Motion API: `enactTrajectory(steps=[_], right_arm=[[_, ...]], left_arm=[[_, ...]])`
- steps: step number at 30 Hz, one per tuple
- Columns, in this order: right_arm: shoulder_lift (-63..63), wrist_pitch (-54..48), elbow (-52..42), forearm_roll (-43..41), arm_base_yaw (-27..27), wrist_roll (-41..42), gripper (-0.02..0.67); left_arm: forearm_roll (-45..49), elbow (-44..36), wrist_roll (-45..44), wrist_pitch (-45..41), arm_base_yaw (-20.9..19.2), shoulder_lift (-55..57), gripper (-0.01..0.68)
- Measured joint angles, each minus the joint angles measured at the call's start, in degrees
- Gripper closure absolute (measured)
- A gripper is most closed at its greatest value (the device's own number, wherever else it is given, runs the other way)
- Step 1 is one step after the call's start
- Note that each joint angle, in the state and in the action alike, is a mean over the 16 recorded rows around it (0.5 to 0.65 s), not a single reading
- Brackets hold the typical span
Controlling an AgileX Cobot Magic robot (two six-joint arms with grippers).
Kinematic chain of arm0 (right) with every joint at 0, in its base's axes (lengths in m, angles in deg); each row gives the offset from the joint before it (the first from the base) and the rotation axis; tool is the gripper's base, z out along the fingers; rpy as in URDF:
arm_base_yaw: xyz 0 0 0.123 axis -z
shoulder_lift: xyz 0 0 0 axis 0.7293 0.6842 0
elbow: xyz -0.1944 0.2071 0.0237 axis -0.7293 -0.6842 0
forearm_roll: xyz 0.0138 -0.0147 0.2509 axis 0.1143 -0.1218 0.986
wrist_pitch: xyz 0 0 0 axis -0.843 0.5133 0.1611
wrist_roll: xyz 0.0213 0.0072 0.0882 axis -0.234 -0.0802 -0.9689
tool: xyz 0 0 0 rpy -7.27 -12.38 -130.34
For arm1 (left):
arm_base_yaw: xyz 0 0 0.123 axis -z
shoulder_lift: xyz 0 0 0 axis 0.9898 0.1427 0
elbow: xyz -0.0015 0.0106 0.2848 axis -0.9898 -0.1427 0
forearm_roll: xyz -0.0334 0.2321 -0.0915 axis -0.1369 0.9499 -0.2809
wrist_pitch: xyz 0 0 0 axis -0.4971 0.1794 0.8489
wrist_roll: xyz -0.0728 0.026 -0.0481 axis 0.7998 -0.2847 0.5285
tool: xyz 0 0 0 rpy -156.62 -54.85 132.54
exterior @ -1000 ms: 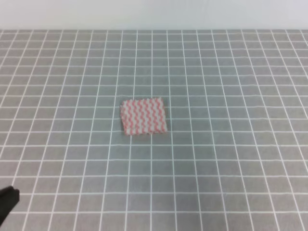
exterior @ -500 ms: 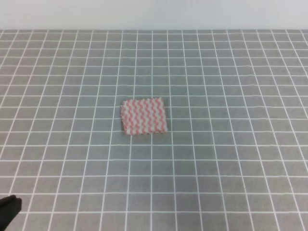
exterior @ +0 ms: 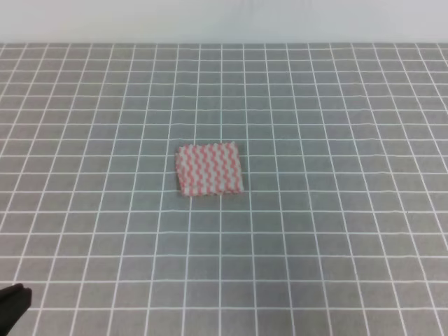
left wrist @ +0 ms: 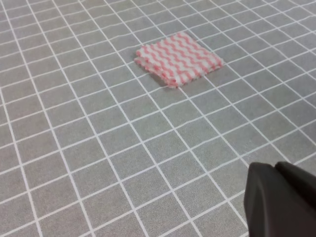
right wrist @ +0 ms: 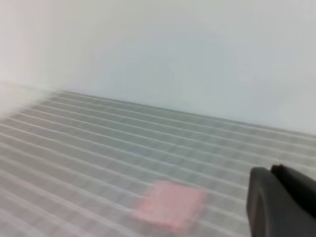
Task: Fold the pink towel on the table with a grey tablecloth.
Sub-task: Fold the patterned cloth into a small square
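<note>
The pink towel [exterior: 210, 169] lies flat near the middle of the table with a grey tablecloth [exterior: 336, 231], a small rectangle with wavy pink and white stripes. In the left wrist view the pink towel [left wrist: 177, 59] shows stacked layers along its near edge. It appears as a pink blur [right wrist: 170, 205] in the right wrist view. My left gripper [exterior: 12, 304] is a dark tip at the bottom left corner, far from the towel. Close up, the left gripper [left wrist: 275, 168] has its fingers together and holds nothing. The right gripper [right wrist: 271, 170] also looks shut and empty.
White grid lines cover the grey cloth in every direction around the towel. A pale wall [exterior: 224, 17] runs along the table's far edge. The right arm does not show in the exterior high view.
My left gripper has drawn back a little toward the bottom left corner. The towel has not moved.
</note>
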Motion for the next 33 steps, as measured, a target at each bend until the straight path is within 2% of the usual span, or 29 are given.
enactTrajectory(steps=[10, 21, 25, 33], right_arm=[[-4.6, 10.8, -6.1, -8.8, 1.6, 0.9, 0.666], [-20.7, 10.5, -16.3, -10.1, 8.7, 2.2, 0.666], [-24.4, 9.5, -20.1, -15.0, 10.4, -5.1, 0.666], [-27.1, 5.4, -26.2, -39.7, 10.9, -35.8, 0.666]], left_arm=[[0.0, 0.0, 0.0, -0.2, 0.0, -0.2, 0.675], [-0.1, 0.0, 0.0, -0.1, 0.0, 0.2, 0.675], [-0.1, 0.0, 0.0, -0.2, 0.0, 0.1, 0.675], [-0.2, 0.0, 0.0, -0.3, 0.0, 0.0, 0.675]])
